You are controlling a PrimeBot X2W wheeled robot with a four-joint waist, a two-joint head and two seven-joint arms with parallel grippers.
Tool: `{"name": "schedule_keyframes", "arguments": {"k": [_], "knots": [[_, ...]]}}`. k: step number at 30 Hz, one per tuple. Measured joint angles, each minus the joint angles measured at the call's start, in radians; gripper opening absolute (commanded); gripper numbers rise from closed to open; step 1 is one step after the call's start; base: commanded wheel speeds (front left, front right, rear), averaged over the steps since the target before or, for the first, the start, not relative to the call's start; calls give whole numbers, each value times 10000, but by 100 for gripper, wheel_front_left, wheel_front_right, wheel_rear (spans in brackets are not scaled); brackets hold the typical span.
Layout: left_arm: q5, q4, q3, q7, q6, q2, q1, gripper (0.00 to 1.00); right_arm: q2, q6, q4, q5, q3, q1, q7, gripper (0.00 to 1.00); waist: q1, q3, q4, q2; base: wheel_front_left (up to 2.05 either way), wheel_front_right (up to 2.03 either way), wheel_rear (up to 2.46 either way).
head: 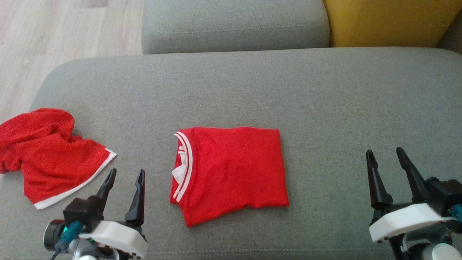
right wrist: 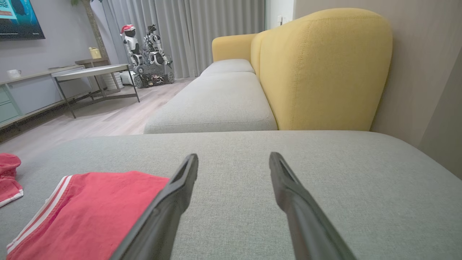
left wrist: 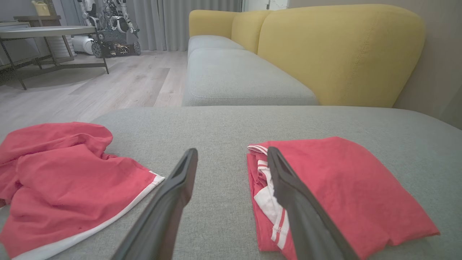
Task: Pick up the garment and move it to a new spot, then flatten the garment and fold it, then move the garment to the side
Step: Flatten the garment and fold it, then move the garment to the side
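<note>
Both pairs of jaws stand spread wide with nothing between them. The left gripper (head: 127, 170) hovers at the near edge of the grey sofa seat (head: 325, 108), left of the middle, and the right gripper (head: 384, 150) hangs by the same edge toward the right corner. Between them, closer to the left one, lies the folded red garment (head: 231, 169). It is a tidy rectangle with its white-striped collar turned left, resting near the middle of the near edge. By my reckoning the flattening and folding are done, and what remains is carrying it to the side. That calls for the grippers to come in low on its two short sides and pinch through all the layers, or the fold may slip apart on the lift. A second red garment (head: 47, 155), crumpled and white-hemmed, sits at the seat's left edge, so the bare right half looks the likelier spot. Past the far edge are another grey cushion (head: 234, 25) and a yellow backrest (head: 389, 21), and a pale wood floor (head: 54, 29) runs off to the left. Farther back stand a low table (right wrist: 94, 72) and another robot (right wrist: 148, 54), parked by grey curtains (right wrist: 198, 29).
</note>
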Motion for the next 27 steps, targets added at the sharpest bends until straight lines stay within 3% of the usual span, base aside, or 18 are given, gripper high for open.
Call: {"name": "schedule_keyframes", "arguments": {"k": [27], "knots": [[40, -217, -63, 121, 274, 251, 206, 100, 165, 0, -274, -142, -63, 321, 265, 100, 0, -245, 10, 0, 0, 0, 0]]}}
